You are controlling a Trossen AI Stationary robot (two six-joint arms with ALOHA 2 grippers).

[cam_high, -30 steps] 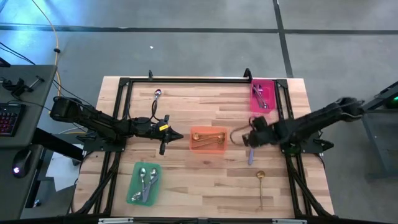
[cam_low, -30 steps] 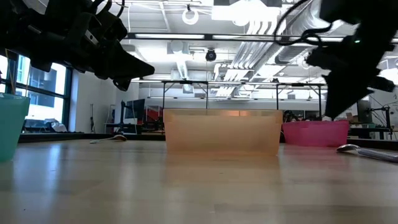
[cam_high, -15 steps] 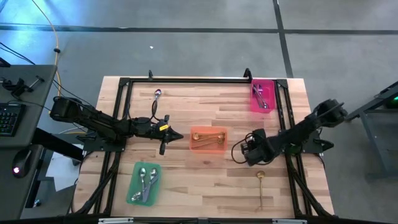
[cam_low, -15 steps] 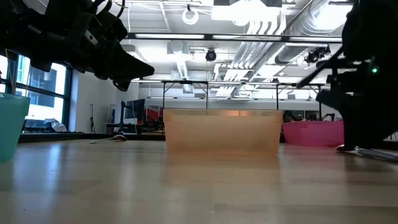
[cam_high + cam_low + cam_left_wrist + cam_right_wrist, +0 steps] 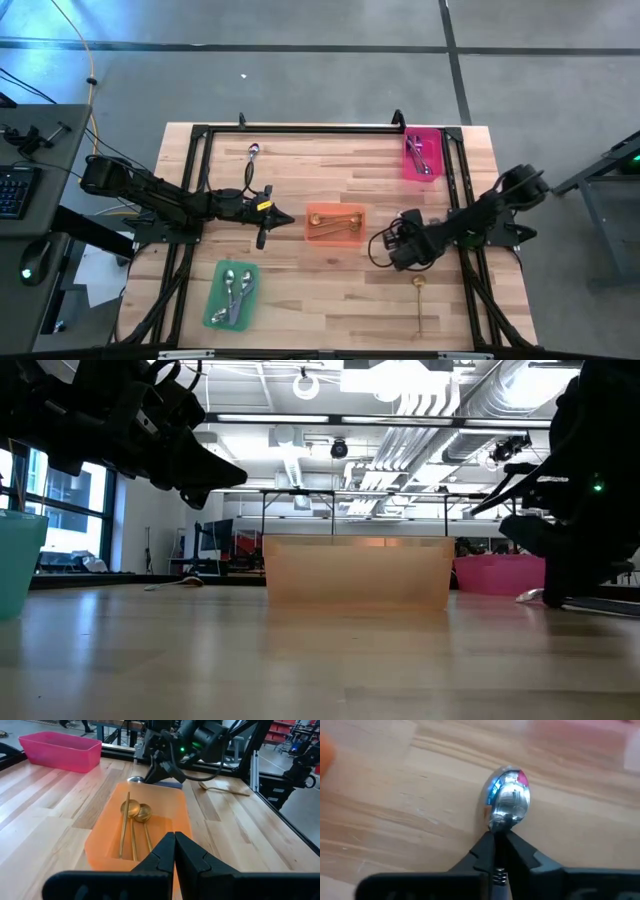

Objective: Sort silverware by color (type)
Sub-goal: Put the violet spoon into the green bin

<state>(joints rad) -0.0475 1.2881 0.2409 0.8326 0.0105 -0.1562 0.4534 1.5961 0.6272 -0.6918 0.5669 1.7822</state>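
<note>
My right gripper [image 5: 501, 851] is pinched on the neck of a spoon [image 5: 507, 800] that lies on the table [image 5: 330, 280], between the orange tray [image 5: 335, 224] and the gold spoon [image 5: 420, 300]. I should lift it straight and keep the pinch firm, because the neck is thin. This arm reaches low. My left gripper [image 5: 174, 851], fingers together and empty, waits above the table just left of the orange tray.

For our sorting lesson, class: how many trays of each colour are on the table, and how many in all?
Green tray: 1
Orange tray: 1
Pink tray: 1
Total: 3
</note>
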